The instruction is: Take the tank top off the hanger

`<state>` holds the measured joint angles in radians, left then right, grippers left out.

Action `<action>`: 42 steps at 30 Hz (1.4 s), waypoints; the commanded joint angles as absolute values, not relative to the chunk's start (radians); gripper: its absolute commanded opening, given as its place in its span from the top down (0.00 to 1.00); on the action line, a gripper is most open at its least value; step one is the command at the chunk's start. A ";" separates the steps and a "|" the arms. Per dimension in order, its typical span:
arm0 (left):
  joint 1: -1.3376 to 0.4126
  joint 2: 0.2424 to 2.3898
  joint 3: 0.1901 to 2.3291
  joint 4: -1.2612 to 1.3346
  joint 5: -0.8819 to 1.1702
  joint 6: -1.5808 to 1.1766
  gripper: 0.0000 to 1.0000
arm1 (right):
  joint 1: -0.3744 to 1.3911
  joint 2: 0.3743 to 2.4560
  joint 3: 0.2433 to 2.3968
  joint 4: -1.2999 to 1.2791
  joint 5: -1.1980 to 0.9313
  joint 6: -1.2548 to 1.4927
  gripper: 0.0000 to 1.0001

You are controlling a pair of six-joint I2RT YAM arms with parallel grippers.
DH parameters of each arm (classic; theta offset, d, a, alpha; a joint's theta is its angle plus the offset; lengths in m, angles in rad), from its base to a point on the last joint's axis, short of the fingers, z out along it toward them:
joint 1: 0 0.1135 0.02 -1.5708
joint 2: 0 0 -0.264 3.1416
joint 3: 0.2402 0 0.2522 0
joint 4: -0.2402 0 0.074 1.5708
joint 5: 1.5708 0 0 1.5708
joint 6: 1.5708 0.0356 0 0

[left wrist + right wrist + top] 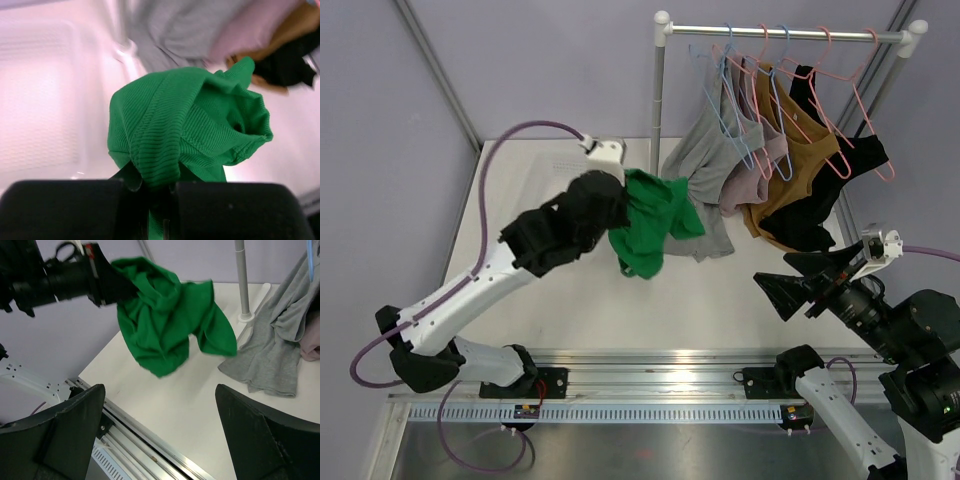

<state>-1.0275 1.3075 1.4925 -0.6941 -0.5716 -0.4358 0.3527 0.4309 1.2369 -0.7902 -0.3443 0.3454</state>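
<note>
Your left gripper (623, 203) is clamped tight on the bunched green tank top (655, 225), which hangs above the table (720, 300) beside the clothes rack (659, 100), while your right gripper (793, 279) gapes wide, empty.

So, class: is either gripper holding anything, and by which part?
The left gripper is shut on the green tank top, pinching a bunched fold; which part cannot be told. The right gripper is open, empty.

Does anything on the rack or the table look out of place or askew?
Yes. The gray top droops from the rack, its hem lying crumpled on the table. The green top hangs bunched in the left fingers.
</note>
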 commanded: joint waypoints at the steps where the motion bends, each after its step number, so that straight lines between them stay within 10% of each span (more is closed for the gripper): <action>1: -0.881 1.287 1.629 -0.770 -0.582 -0.315 1.00 | 0.356 0.430 1.266 -0.792 -0.299 0.336 0.00; 12: -0.332 1.494 1.871 -0.802 -0.281 -0.221 1.00 | 0.354 0.451 1.296 -0.834 -0.122 0.351 0.00; 25: -0.204 1.660 1.888 -0.787 -0.133 -0.213 1.00 | 0.356 0.523 1.290 -0.790 -0.051 0.365 0.00; 27: -0.199 1.673 1.879 -0.795 -0.135 -0.213 0.35 | 0.356 0.525 1.279 -0.760 -0.072 0.367 0.01; 30: -0.198 1.692 1.899 -0.828 -0.144 -0.213 0.01 | 0.356 0.561 1.296 -0.755 -0.043 0.373 0.00; 42: -0.250 1.306 1.760 -0.973 -0.091 -0.264 0.01 | 0.356 1.081 1.673 -0.917 0.248 0.220 0.02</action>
<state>-0.2195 1.5379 1.8217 -0.9524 -0.1326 -0.2459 0.3527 0.9470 1.5768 -0.8696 0.0994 0.2928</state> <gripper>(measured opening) 0.987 0.982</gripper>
